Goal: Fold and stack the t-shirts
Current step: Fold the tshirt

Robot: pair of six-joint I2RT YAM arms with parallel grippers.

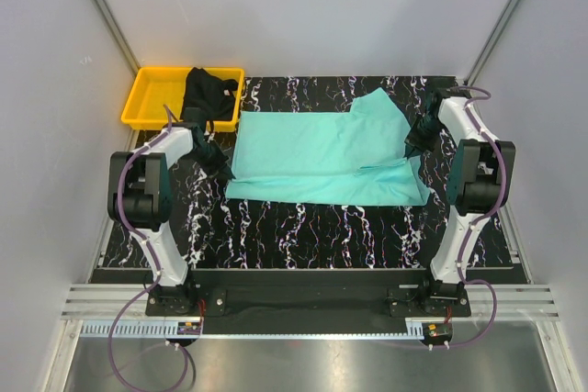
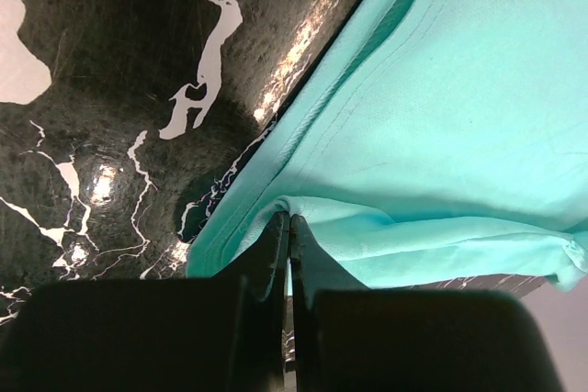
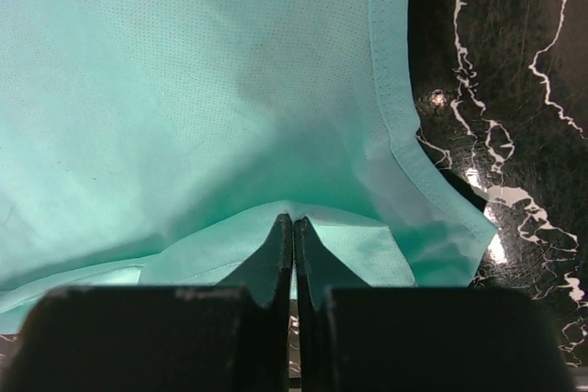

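The turquoise t-shirt point(image 1: 322, 151) lies spread across the black marbled table point(image 1: 303, 231), partly folded, with one flap sticking up at the back right. My left gripper point(image 1: 220, 164) is shut on the shirt's left edge; in the left wrist view the cloth point(image 2: 441, 117) bunches into a peak at the closed fingertips point(image 2: 276, 227) of my left gripper point(image 2: 288, 219). My right gripper point(image 1: 413, 146) is shut on the right edge, where the cloth point(image 3: 202, 98) is pinched and lifted by my right gripper point(image 3: 293, 220). The black t-shirt point(image 1: 209, 96) lies crumpled in the yellow tray point(image 1: 152, 98).
The yellow tray stands at the table's back left corner. Grey walls close in the back and both sides. Bare marbled tabletop point(image 1: 303, 231) shows in front of the turquoise shirt, between the two arms' bases.
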